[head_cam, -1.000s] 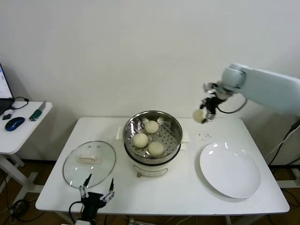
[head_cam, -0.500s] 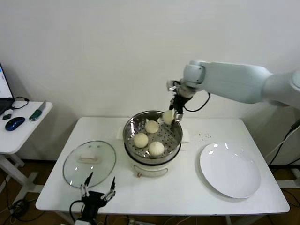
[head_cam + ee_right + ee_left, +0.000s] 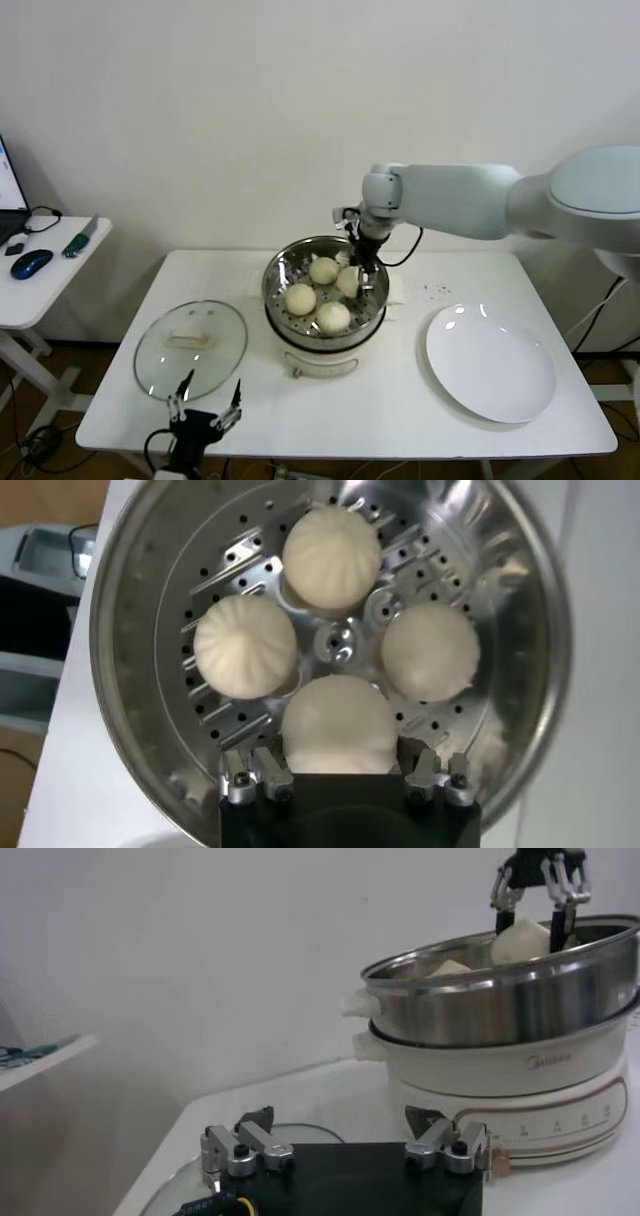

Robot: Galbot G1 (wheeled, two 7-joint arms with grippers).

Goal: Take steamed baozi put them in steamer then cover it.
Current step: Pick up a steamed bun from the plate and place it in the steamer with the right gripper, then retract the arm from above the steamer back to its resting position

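The steel steamer [image 3: 276, 292] stands mid-table on its white base, with three baozi [image 3: 323, 270] [image 3: 300, 298] [image 3: 333, 317] on the perforated tray. My right gripper [image 3: 358, 270] reaches down into its far right side, shut on a fourth baozi [image 3: 348, 283]. In the right wrist view this bun [image 3: 338, 725] fills the gap between the fingers, just above the tray beside the others [image 3: 332, 545]. The left wrist view shows its lower part behind the steamer's near rim [image 3: 500, 998]. My left gripper [image 3: 205, 410] hangs open at the table's front left edge.
A round glass lid [image 3: 190, 345] lies flat on the table left of the steamer, just beyond the left gripper [image 3: 340, 1120]. A bare white plate [image 3: 490, 362] sits at the right. A side table [image 3: 40, 285] with a mouse stands farther left.
The right arm has swung left from above the table's back right, carrying the baozi, and lowered it into the steamer. The left arm has not moved.
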